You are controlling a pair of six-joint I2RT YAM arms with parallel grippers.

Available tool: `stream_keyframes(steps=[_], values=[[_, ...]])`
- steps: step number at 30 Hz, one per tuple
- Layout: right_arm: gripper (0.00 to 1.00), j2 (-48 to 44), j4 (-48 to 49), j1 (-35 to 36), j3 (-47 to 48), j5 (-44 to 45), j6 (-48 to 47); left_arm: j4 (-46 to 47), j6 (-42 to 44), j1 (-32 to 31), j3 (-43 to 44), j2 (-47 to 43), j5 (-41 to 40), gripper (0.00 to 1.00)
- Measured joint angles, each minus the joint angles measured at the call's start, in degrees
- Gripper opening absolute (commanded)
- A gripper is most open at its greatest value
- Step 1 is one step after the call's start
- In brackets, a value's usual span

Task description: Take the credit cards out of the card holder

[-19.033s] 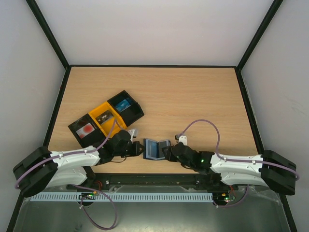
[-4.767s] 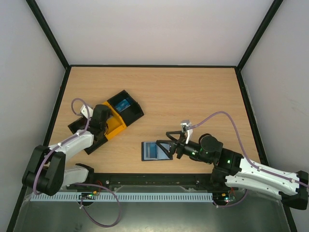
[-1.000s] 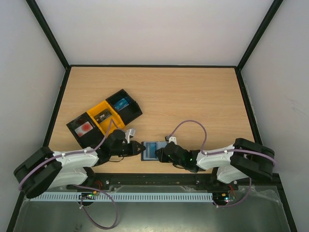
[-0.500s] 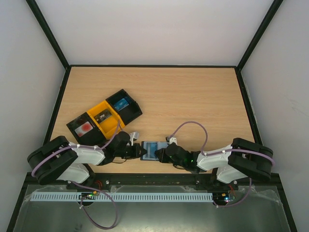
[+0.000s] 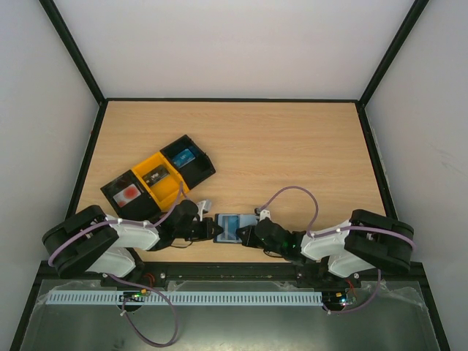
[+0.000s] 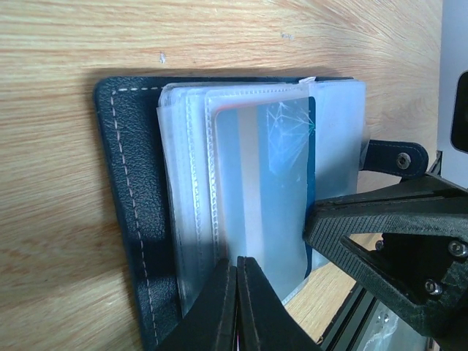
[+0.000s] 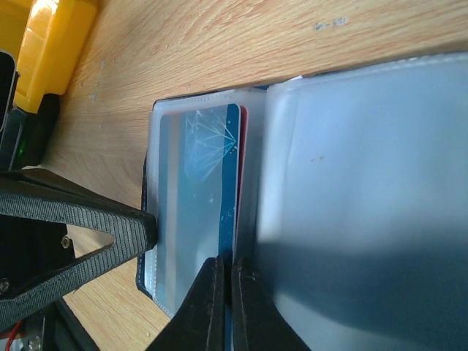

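While the trays (image 5: 175, 191) at the left hold three credit cards (image 5: 130, 194), the left gripper (image 5: 213, 229) just right of them is clenched, its tips on the clear sleeves of the card holder (image 5: 232, 225). The holder lies open by the table's (image 5: 292, 146) near edge with a blue card (image 6: 289, 139) inside. The right gripper (image 5: 246, 235), also clenched, touches its right side.

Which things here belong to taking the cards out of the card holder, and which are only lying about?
Job: open card holder; blue card in its clear sleeve; red-marked card, dark card and second blue card, in trays; left tool and right tool, both shut.
Lying about: yellow tray; two black trays.
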Motion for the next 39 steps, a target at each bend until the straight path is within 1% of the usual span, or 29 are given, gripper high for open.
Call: stream_keyframes(steps=[20, 26, 27, 33, 37, 39], values=[[0.02, -3.3, 2.34, 0.0, -3.67, 0.79, 1.86, 0.26, 0.66, -0.15, 0.0, 0.37, -0.85, 0.03], [0.18, -3.74, 3.02, -0.22, -4.48, 0.83, 2.82, 0.46, 0.66, -0.28, 0.0, 0.46, -0.87, 0.03], [0.19, -3.72, 3.21, -0.28, -4.48, 0.79, 2.95, 0.48, 0.66, -0.28, 0.0, 0.48, -0.87, 0.03], [0.18, -1.9, 5.97, -1.38, -4.48, -0.33, 3.78, 0.5, 0.66, -0.31, 0.0, 0.48, -0.87, 0.03], [0.15, 0.26, 8.87, -2.05, -4.57, -1.68, 4.57, 0.5, 0.66, -0.33, 0.0, 0.48, -0.9, 0.03], [0.12, 0.92, 9.84, -2.19, -4.66, -2.14, 4.79, 0.5, 0.66, -0.33, 0.0, 0.48, -0.9, 0.03]])
